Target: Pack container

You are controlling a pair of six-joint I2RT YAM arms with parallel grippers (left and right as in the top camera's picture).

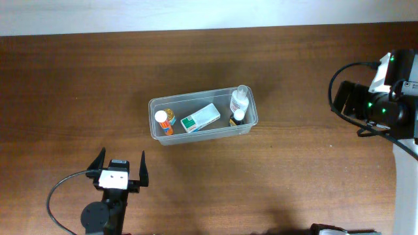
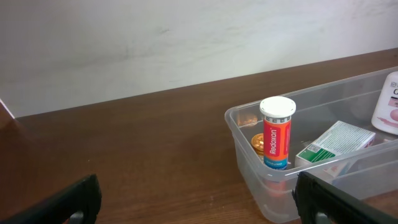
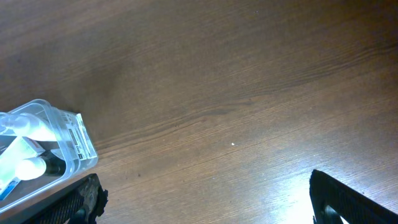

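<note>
The clear container (image 1: 196,97) sits mid-table. Inside it stand an orange tube with a white cap (image 1: 163,121), a green-and-white box (image 1: 200,118), a white bottle (image 1: 239,99) and a small dark bottle (image 1: 238,117). My left gripper (image 1: 121,160) is open and empty, below and left of the container. In the left wrist view the left gripper (image 2: 199,208) faces bare wood, with the container (image 2: 245,134), orange tube (image 2: 277,134) and box (image 2: 339,142) to its right. My right gripper (image 1: 341,101) hangs open far to the right. The right wrist view shows this gripper (image 3: 208,208) over bare table and the container's corner (image 3: 68,140) at left.
A brown wooden table (image 1: 78,85) spreads around the container. A white wall (image 2: 186,37) runs behind the table's far edge. Black cables (image 1: 62,196) loop beside the left arm's base, and the right arm's body (image 1: 392,98) fills the far right edge.
</note>
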